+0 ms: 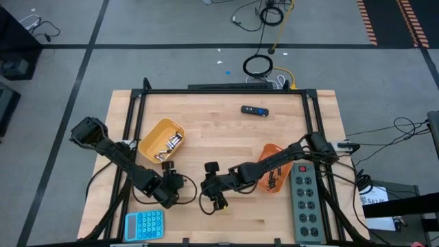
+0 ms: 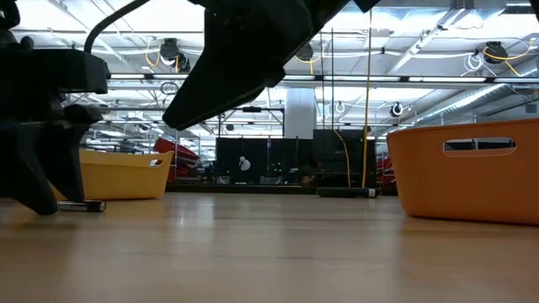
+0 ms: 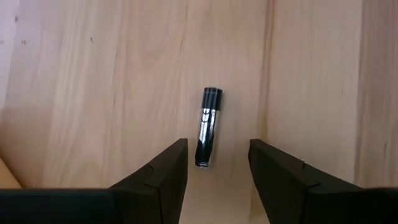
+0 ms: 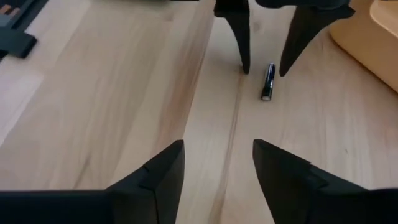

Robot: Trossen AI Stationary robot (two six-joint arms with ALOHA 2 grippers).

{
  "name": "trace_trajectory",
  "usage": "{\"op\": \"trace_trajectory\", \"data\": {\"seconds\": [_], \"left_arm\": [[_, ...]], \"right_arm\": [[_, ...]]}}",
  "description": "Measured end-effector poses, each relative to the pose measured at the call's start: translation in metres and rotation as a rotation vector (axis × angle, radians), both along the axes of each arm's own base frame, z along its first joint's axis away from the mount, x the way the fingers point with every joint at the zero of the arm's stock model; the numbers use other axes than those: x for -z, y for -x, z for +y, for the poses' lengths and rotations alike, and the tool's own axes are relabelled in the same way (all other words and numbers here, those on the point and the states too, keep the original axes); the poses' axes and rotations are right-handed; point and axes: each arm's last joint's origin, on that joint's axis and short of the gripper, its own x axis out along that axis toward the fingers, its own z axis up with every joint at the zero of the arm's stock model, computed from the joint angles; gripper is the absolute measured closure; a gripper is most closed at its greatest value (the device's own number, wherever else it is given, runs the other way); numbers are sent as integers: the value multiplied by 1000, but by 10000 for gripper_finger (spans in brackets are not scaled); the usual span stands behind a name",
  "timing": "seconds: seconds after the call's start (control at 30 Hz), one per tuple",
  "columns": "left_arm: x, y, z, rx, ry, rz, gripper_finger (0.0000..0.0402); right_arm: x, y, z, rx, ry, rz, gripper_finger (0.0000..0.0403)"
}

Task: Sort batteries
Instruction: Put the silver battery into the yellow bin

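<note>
One dark battery [image 3: 208, 127] lies flat on the wooden table; it also shows in the high view [image 1: 167, 165] and the low view [image 2: 84, 205]. My left gripper [image 3: 217, 155] is open and points down over it, one fingertip on each side of the battery's near end, apart from it. My right gripper [image 4: 217, 149] is open and holds nothing. It hovers right of the left gripper [image 4: 263, 70] and faces it and the battery [image 4: 268, 81]. The yellow tray [image 1: 152, 134] holds several silvery batteries [image 1: 169, 144]. The orange tray [image 1: 269, 152] holds darker ones [image 1: 274, 180].
A black-and-blue device [image 1: 254, 110] lies near the far edge. A blue calculator [image 1: 144, 224] sits at the near left and a grey power strip [image 1: 305, 199] along the right side. Black frame rails [image 1: 130, 116] border the table. Bare wood lies between the trays.
</note>
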Motion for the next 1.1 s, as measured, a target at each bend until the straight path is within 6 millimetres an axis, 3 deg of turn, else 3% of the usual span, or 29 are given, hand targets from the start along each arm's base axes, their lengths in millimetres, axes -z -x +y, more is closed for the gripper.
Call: {"op": "trace_trajectory", "data": {"seconds": [0.33,0.67,1.1], "left_arm": [[1,-11,12,52,57,58,240],[1,-22,27,121,148,121,375],[-8,-25,33,107,43,53,379]], "right_arm": [[-15,18,25,-28,-13,33,222],[-47,50,48,44,72,13,222],[-80,82,48,207,126,7,222]]}}
